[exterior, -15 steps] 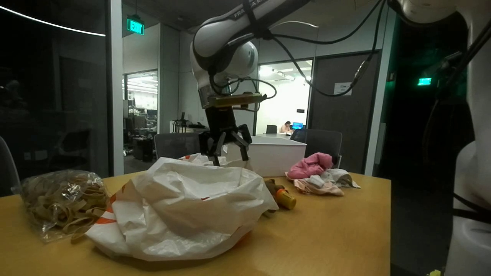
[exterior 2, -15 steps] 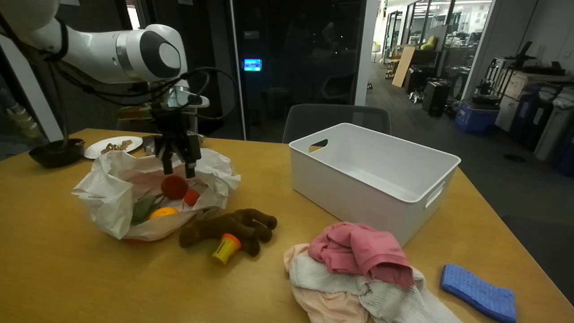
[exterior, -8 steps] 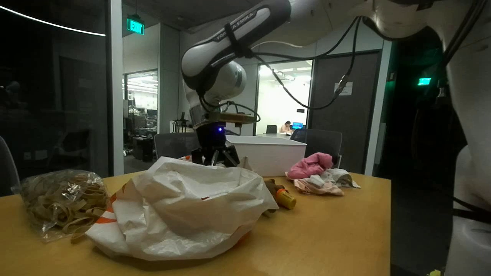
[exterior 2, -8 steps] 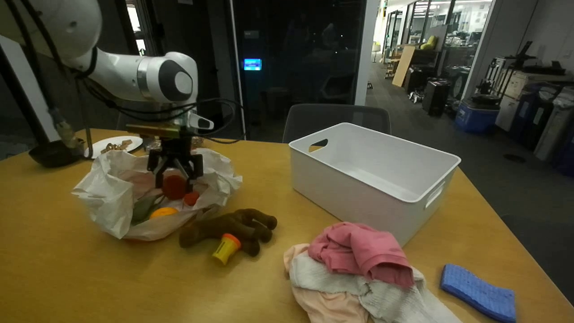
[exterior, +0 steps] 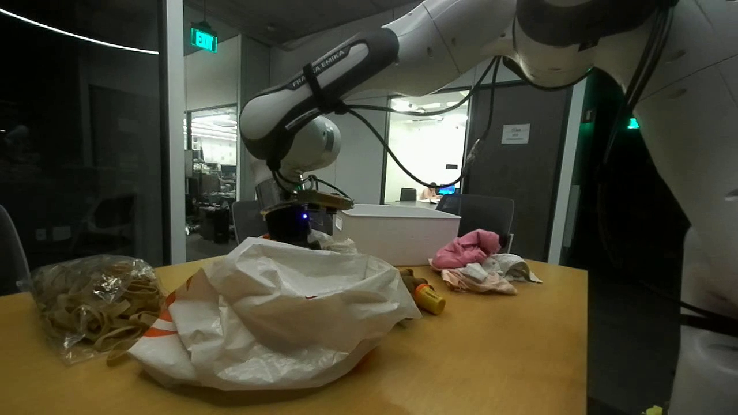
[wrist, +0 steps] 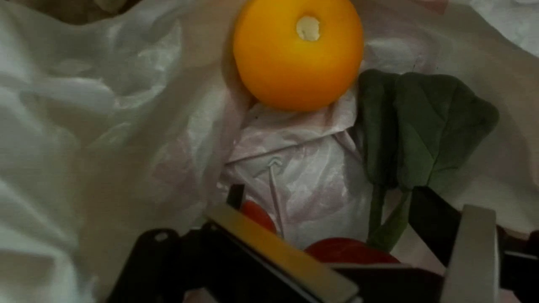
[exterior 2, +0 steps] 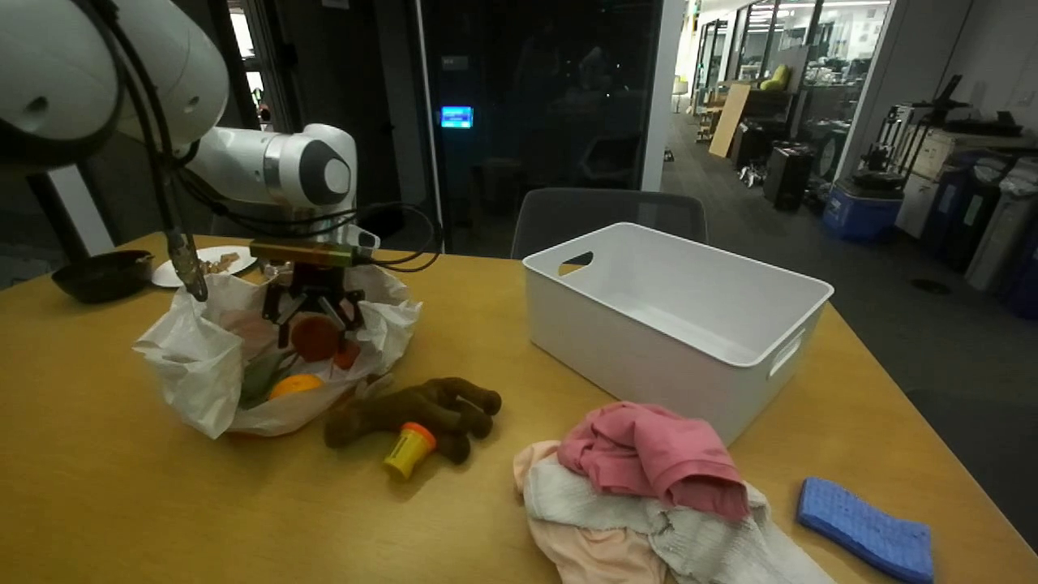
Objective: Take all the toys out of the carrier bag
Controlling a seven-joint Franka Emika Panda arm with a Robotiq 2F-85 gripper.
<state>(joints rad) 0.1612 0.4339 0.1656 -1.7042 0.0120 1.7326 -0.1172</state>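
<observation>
Hanging inside a crumpled white plastic carrier bag [exterior 2: 195,357], the black two-fingered tool [exterior 2: 314,334], spread wide and apparently gripping nothing, straddles a round red toy [exterior 2: 315,341] lying in the bag, contact unclear.

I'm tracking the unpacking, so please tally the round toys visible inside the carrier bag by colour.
Orange: 1 (the orange toy)
Red: 2 (the larger red toy and the smaller red toy)
Total: 3 showing in the carrier bag
</observation>
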